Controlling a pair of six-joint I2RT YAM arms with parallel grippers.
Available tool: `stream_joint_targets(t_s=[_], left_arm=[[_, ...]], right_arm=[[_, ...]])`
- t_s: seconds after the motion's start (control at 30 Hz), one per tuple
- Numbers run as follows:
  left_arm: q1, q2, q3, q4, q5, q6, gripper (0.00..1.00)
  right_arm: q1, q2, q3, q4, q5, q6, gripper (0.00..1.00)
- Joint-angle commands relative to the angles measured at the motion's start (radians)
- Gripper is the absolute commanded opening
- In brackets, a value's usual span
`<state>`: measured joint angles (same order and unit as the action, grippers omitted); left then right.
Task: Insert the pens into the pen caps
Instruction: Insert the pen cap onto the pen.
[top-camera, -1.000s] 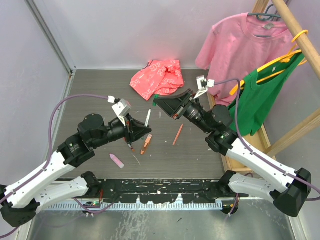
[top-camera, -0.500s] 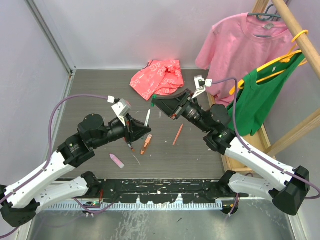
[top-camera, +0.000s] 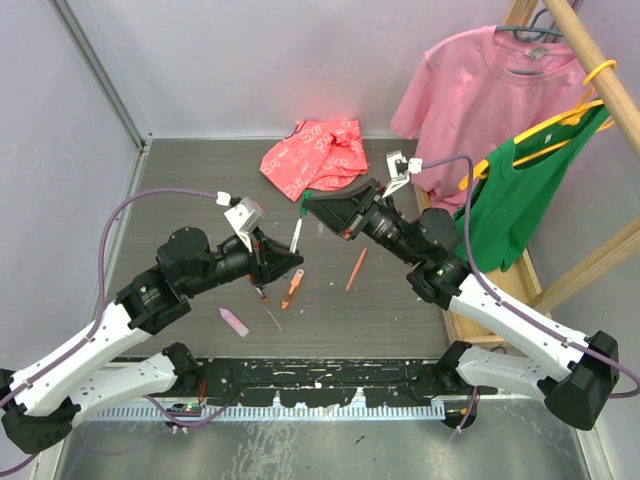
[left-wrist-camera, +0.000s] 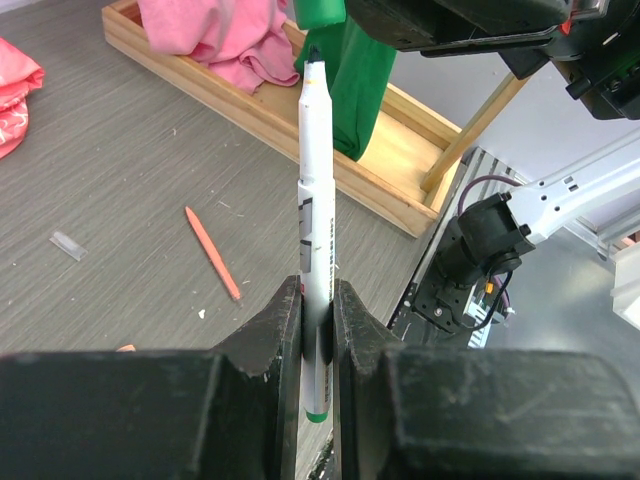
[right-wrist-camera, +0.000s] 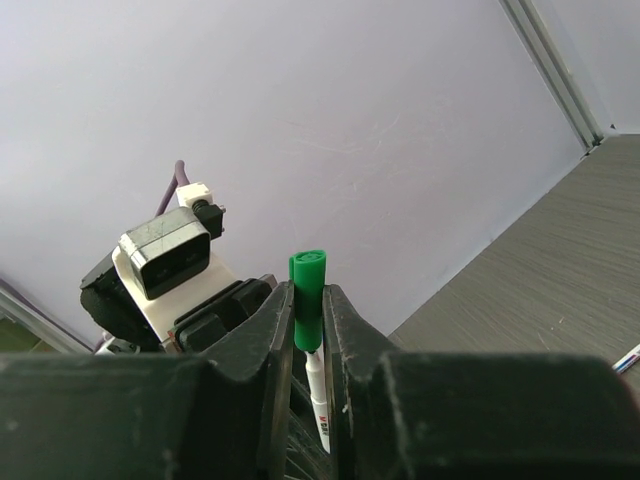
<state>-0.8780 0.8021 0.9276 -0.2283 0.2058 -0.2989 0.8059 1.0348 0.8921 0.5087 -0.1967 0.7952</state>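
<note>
Grey wood-grain boards form the surface (top-camera: 200, 200), boxed in by pale lilac walls. Above its middle the left pincer (left-wrist-camera: 317, 315) is clamped on the lower barrel of a white marker (left-wrist-camera: 316, 240), which stands upright between the two black fingers with its dark tip uppermost. Directly over that tip the right pincer (right-wrist-camera: 308, 320) is closed around a green cap (right-wrist-camera: 307, 300); in the right wrist view the cap's lower end sits on the marker's tip, and in the left wrist view the tip just meets the green plastic, though how far it has entered cannot be told. From above, the marker (top-camera: 296, 236) spans the gap between the two pincers, with the green cap (top-camera: 304, 209) at its far end. Just below the left pincer lie a short orange pen (top-camera: 291, 288) and, near it to the right, a salmon-orange pen (top-camera: 355, 269) flat on the boards; a pink highlighter (top-camera: 233, 322) rests apart, nearer the arm bases. At the far side a red patterned cloth (top-camera: 315, 155) lies crumpled. On the right a wooden rack (top-camera: 590, 265) carries a pink shirt (top-camera: 480, 90) and a green shirt (top-camera: 520, 190) on hangers.
</note>
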Motion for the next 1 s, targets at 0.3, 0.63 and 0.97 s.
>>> stream_joint_targets(t_s=[0.3, 0.63, 0.97], left_arm=[[-0.005, -0.004, 0.013, 0.060, -0.003, -0.002, 0.00], [-0.004, -0.005, 0.011, 0.064, -0.005, -0.003, 0.00], [-0.004, -0.009, 0.012, 0.066, -0.009, -0.003, 0.00]], right_arm=[[0.007, -0.004, 0.033, 0.064, -0.026, 0.016, 0.00], [0.010, 0.004, 0.021, 0.062, -0.040, 0.027, 0.00], [0.016, 0.003, -0.003, 0.061, -0.040, 0.032, 0.00]])
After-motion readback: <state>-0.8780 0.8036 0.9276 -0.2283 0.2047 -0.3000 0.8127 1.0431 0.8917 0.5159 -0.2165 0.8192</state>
